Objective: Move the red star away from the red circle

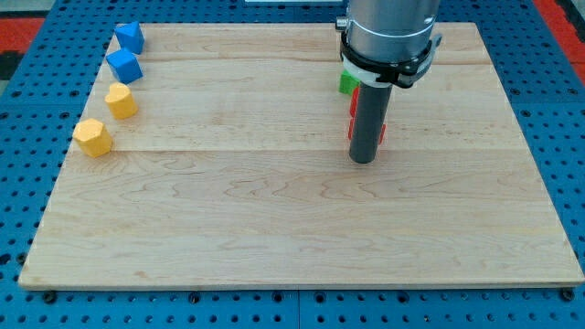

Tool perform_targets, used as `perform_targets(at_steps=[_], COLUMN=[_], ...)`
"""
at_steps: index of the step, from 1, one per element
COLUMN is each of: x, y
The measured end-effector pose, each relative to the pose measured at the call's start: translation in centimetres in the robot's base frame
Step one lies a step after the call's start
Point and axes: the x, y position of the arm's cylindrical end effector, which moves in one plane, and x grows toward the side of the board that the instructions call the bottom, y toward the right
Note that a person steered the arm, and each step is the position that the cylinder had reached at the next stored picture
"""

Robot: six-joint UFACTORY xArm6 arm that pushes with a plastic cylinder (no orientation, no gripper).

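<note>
My tip [363, 161] rests on the wooden board at the view's upper right of centre. Right behind the rod, red pieces show on both sides: a sliver on its left [352, 108] and a bit on its right [381, 133]. I cannot tell which is the red star and which the red circle, as the rod hides most of them. A green block [348, 82] sits just above them, partly hidden by the arm.
Two blue blocks [129, 37] [124, 66] and two yellow blocks [121, 100] [93, 137] line the board's left edge [55, 183]. A blue pegboard surrounds the board.
</note>
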Motion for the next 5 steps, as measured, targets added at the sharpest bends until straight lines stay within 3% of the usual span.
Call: perform_targets(at_steps=[2, 3, 5], x=[-0.2, -2.8, -12.0], y=[3.2, 7.1, 5.6])
